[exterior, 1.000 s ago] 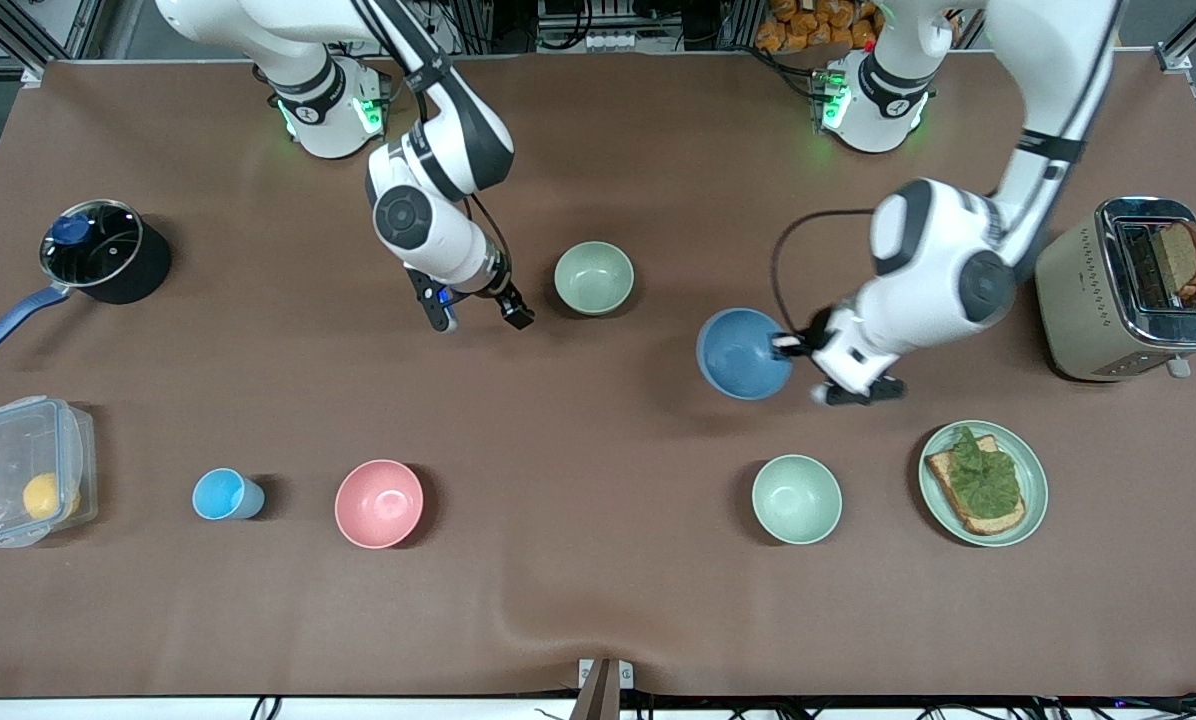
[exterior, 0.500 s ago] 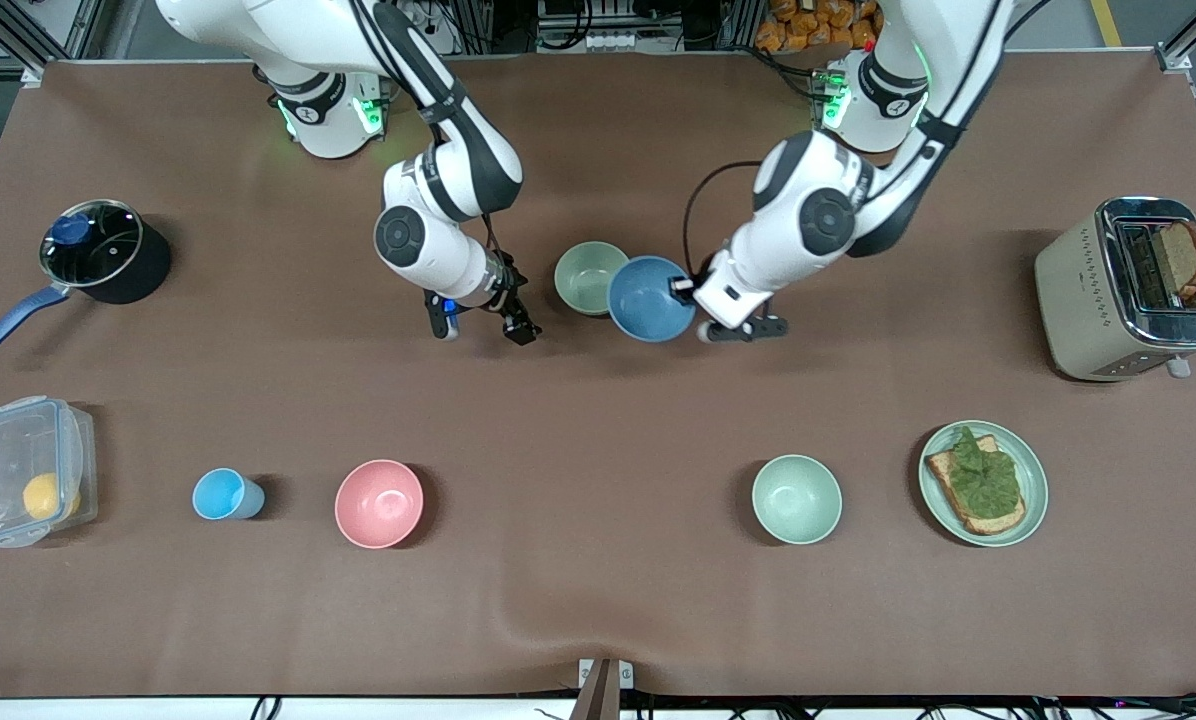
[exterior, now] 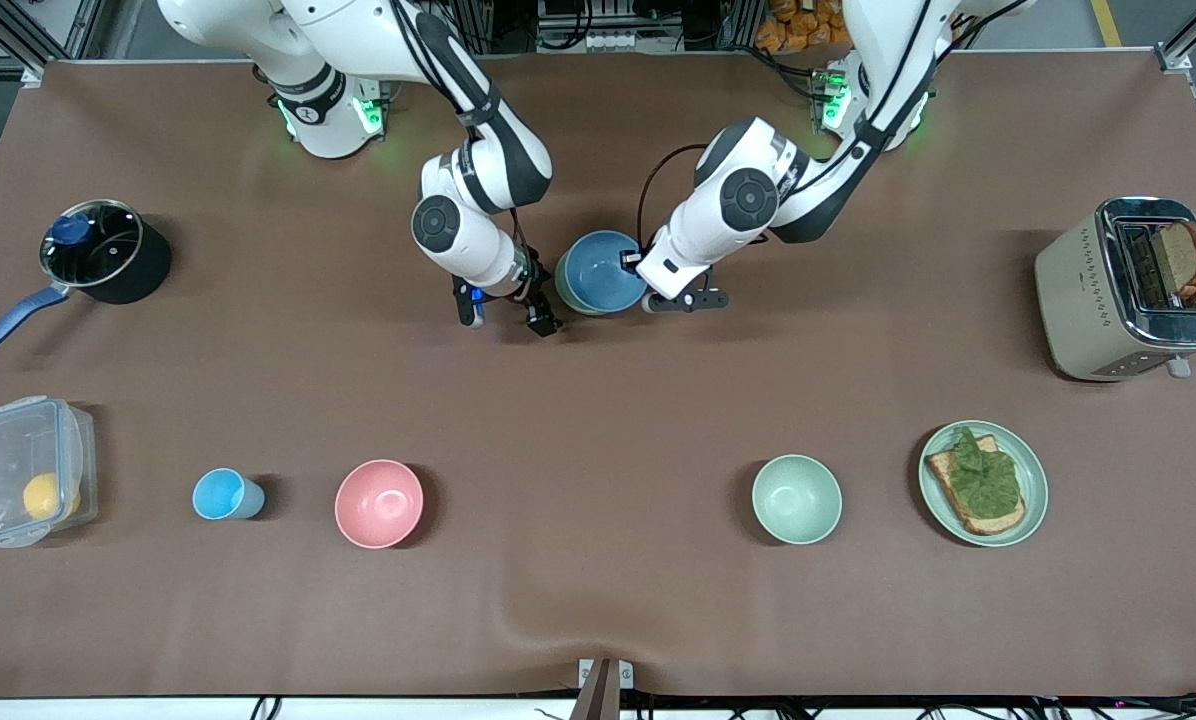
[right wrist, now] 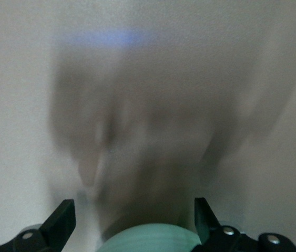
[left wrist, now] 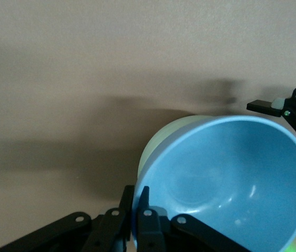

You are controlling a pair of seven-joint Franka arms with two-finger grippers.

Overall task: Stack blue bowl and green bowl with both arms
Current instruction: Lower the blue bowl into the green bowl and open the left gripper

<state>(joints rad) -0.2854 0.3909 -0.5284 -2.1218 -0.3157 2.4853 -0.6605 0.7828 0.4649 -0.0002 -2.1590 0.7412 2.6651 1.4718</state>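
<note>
The blue bowl hangs tilted over the green bowl, which stands at the middle of the table nearer the bases. Only a pale green sliver of it shows past the blue rim. My left gripper is shut on the blue bowl's rim. In the left wrist view its fingers pinch the blue bowl, with the green bowl peeking out at its upper left. My right gripper stands open, low beside the green bowl, toward the right arm's end. In the right wrist view the right gripper has the green bowl between its fingers, apart from both.
A second pale green bowl and a green plate with toast lie nearer the camera. A pink bowl, light-blue cup and plastic box lie toward the right arm's end. A pot and toaster stand at the table's ends.
My left arm has carried the blue bowl toward the right arm's end until it covers the green bowl. My right gripper has moved in beside the green bowl.
</note>
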